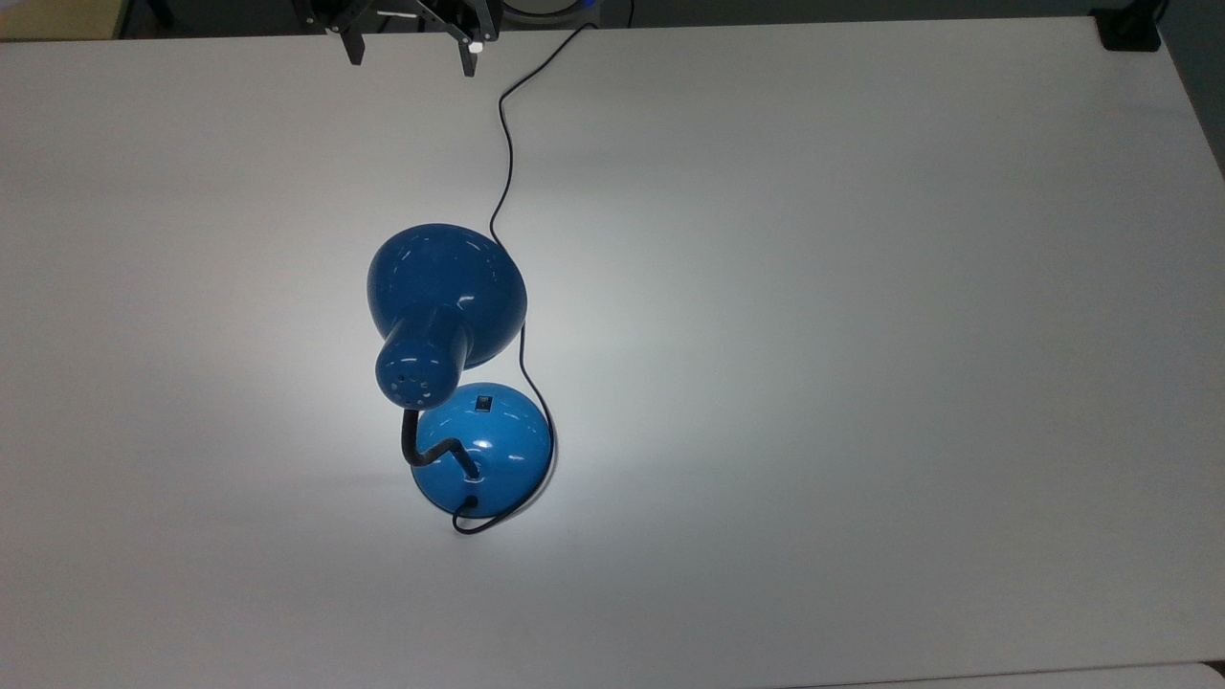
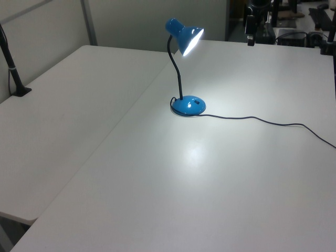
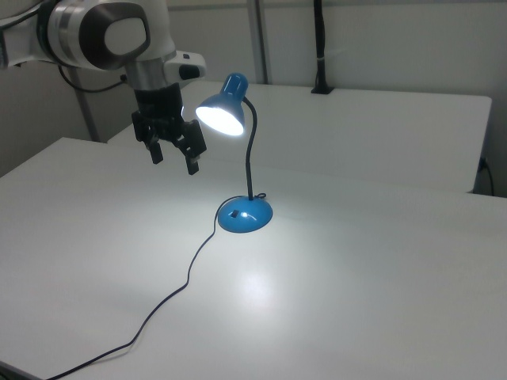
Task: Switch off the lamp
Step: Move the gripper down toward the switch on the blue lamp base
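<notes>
Plainly, the glossy blue desk lamp with its bell-shaped shade and black bendy neck (image 1: 446, 297) is lit: the shade glows white inside in the left and right views, and a bright pool of light lies on the matte white table (image 1: 861, 335) around it. The lamp stands upright near the middle of the top view, slightly left of centre, with its round domed blue base (image 1: 483, 443) just below the shade in that frame. A small black switch (image 1: 484, 403) sits on the upper slope of the dome, bare and unobstructed. The thin black cord (image 1: 501, 144) leaves the base's lower edge, curls round the top view's right of the base and snakes up to the top edge of the frame. The robot's black two-finger gripper (image 1: 412, 53) hangs at the top edge of the top view, well apart from the lamp, its fingers spread wide and holding nothing; in the right view it hovers in the upper left, above the table. Nothing of the task seems done: the approach to the switch and the press itself both remain.
</notes>
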Controlling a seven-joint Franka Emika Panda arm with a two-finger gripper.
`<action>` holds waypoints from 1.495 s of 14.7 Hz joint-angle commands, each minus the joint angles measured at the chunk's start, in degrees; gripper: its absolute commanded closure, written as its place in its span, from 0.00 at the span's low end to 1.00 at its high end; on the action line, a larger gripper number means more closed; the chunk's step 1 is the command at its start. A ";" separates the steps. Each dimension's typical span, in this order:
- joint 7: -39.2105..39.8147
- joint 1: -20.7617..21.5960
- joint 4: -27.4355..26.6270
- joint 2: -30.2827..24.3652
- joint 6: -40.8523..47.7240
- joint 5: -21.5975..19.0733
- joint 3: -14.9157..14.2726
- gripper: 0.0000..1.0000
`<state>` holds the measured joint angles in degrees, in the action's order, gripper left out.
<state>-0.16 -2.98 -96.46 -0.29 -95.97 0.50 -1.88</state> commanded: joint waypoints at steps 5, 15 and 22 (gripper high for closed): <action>1.21 -0.27 1.10 0.38 2.54 -0.94 -0.23 0.00; 10.08 -0.62 0.93 1.69 1.92 -0.93 -0.14 1.00; 14.92 -1.32 -0.13 9.23 -8.24 -0.67 -0.14 1.00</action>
<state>10.99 -3.55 -96.63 4.64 -99.44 0.50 -1.88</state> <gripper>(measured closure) 0.991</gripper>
